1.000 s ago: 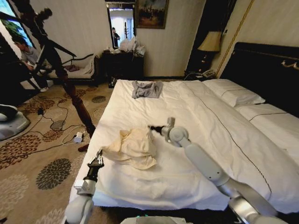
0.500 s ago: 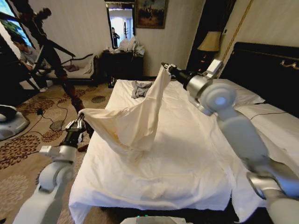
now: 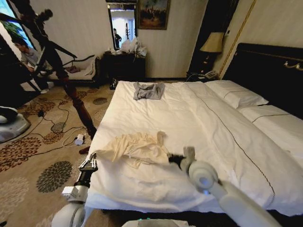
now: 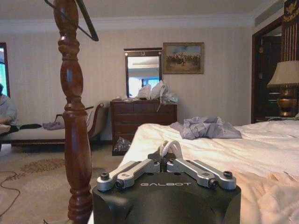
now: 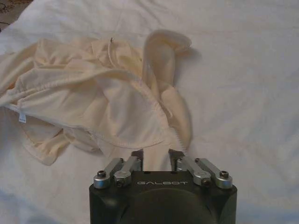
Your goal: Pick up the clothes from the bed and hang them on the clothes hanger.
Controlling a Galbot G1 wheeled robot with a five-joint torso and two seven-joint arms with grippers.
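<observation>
cream fabric of the clothes (image 3: 135, 148) crumpled in a loose heap on the near left part of the bed (image 3: 208, 123), on the white sheet, well apart from the pillows by the black headboard. right claw (image 3: 171, 159) low over the sheet just beside the heap's right edge; seen in the right wrist view as right claw (image 5: 156, 153) with a narrow gap between its tips, gripping nothing, the shirt's hem just ahead of them. left claw (image 3: 90, 162) off the bed's left edge beside the heap, above the patterned carpet; in the left wrist view, left claw (image 4: 162, 156) pressed together, a thin pale loop just past the tips, cannot tell whether held. seen by the left wrist and head cameras: a slanted black bar, likely the clothes hanger (image 4: 86, 19), at the top of the coat stand (image 4: 77, 140). small grey garment (image 3: 148, 90) lying at the bed's far end, also seen as grey garment (image 4: 205, 128) from the left wrist. "galbot" readable on both claw housings. right wrist camera alone shows a tiny white tag on the shirt's seam, too small to read.
</observation>
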